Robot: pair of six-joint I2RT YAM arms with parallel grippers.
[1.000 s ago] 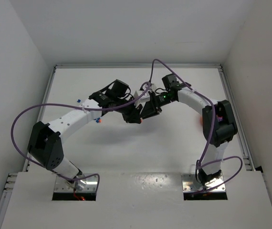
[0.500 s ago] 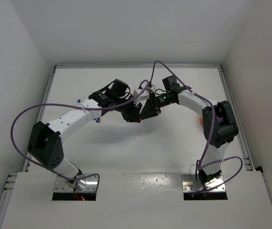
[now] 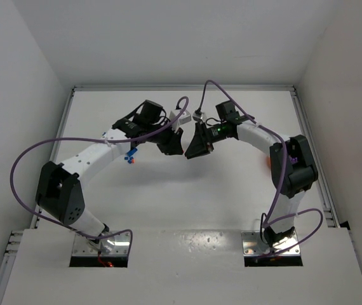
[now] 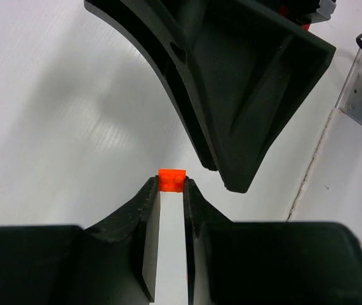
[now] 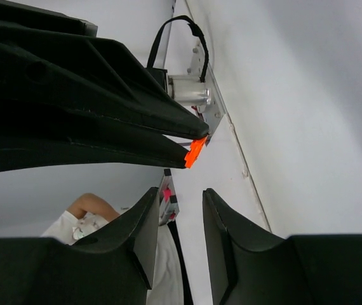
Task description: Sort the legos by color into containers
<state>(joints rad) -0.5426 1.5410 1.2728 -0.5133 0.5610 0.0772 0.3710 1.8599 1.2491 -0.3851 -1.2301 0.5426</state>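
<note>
Grips an orange brick [image 4: 171, 179] at the very tips of the left jaws, over the white counter [image 3: 232, 184]; holds the right jaws parted and empty just beside it, likely for a hand-over.

the orange brick [image 4: 172, 180] has its lower part hidden between the fingers [image 4: 147, 213] of the left gripper [image 4: 171, 188], and from above it is too small to see. the orange tub [image 3: 268, 159] shows only as a sliver behind the right arm [image 3: 289, 162]; the loose legos [image 3: 129, 157] are mere specks
</note>
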